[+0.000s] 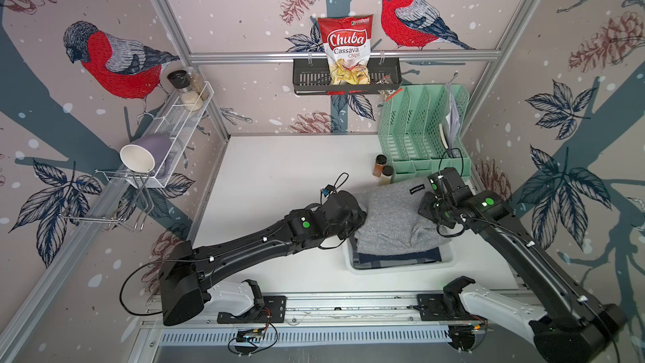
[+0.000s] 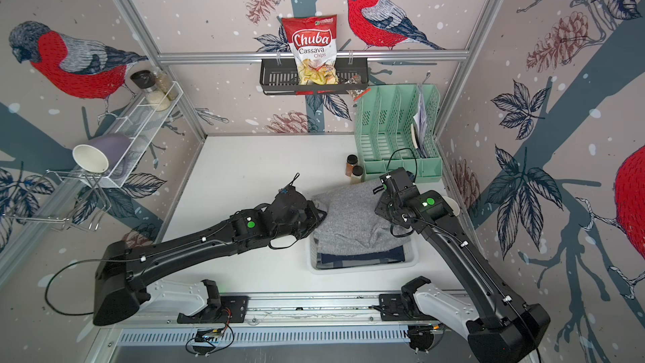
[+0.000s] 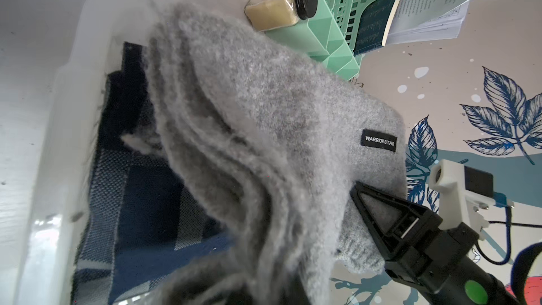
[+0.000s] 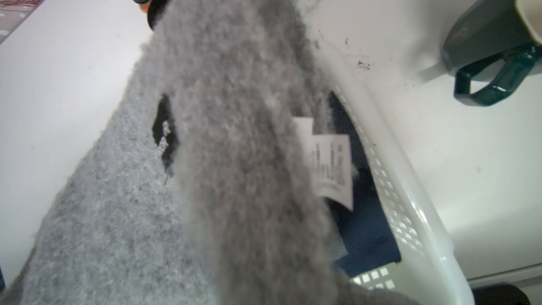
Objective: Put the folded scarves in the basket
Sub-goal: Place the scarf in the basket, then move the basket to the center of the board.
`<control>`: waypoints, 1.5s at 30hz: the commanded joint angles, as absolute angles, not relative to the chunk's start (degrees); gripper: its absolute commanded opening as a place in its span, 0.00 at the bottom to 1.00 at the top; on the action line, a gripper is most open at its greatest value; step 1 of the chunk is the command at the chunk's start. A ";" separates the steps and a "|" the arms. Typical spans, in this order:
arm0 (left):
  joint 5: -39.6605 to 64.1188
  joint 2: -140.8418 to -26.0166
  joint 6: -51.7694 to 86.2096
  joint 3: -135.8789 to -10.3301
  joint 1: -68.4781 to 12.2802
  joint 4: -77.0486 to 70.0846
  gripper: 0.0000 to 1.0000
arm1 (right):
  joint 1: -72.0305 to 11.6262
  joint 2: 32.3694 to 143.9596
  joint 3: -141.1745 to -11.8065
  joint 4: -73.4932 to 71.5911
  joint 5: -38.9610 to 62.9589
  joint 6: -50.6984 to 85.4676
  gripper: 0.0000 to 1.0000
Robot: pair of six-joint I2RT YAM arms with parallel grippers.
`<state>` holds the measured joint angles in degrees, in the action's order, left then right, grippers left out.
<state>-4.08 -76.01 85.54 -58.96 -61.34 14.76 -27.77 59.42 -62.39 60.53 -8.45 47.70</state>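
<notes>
Scarf edge beyond basket far rim

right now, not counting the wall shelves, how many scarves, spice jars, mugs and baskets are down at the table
scarves: 2 (grey scarf, navy checked scarf)
spice jars: 2 (orange jar, pale jar)
mugs: 1 (dark green mug)
baskets: 1 (white basket)
total: 6

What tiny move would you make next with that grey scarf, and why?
Probably lower it gently, drawing it slightly toward the robot's side. The left gripper and right gripper are shut on the grey scarf, held over the basket above a blue checked cloth, its far end stretching toward the spice jars.
</notes>
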 commanded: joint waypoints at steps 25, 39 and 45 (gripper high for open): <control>-5.65 -82.01 83.49 -55.02 -61.52 13.38 0.00 | -23.95 61.34 -49.45 51.96 -6.98 45.26 0.00; -10.88 -82.33 82.33 -57.65 -62.37 22.43 0.49 | -21.41 59.64 -49.33 53.73 -12.89 46.70 0.79; -11.16 -82.14 80.51 -59.09 -62.40 23.70 0.48 | -21.11 57.62 -50.50 54.26 -16.81 47.63 0.74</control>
